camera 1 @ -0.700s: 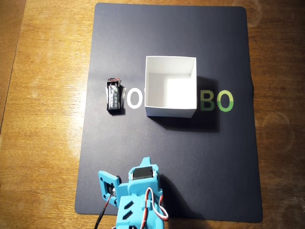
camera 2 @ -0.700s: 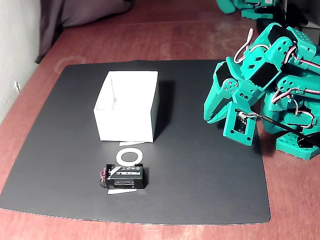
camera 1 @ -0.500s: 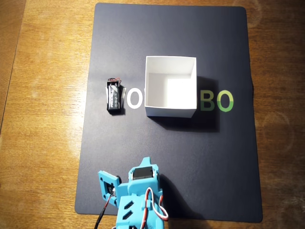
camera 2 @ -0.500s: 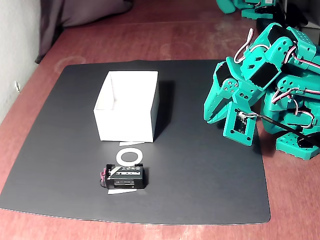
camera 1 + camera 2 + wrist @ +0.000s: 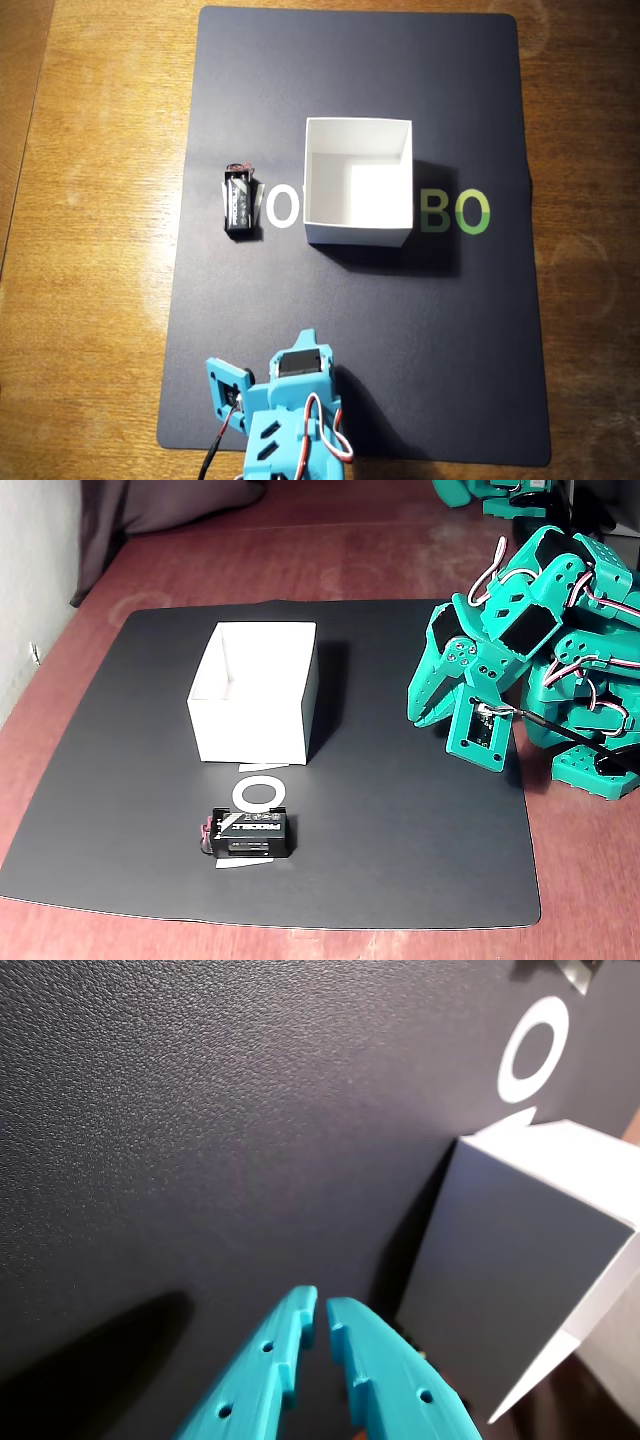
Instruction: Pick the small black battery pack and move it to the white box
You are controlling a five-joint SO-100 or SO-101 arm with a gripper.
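The small black battery pack point(image 5: 238, 202) lies flat on the dark mat, left of the white box point(image 5: 357, 236) in the overhead view and in front of it in the fixed view, battery pack point(image 5: 250, 834), box point(image 5: 255, 720). Thin red wires show at one end. The teal arm point(image 5: 290, 410) sits folded at the mat's near edge, far from both. My gripper point(image 5: 322, 1305) is shut, empty, its tips pointing down close over the mat, with the box's shaded wall point(image 5: 510, 1290) just to the right. In the fixed view the gripper point(image 5: 418, 716) hangs right of the box.
The dark mat point(image 5: 400, 330) with printed letters lies on a wooden table point(image 5: 90, 250). More teal robot parts point(image 5: 500, 495) stand at the back right of the fixed view, and grey cloth point(image 5: 160, 505) at the back left.
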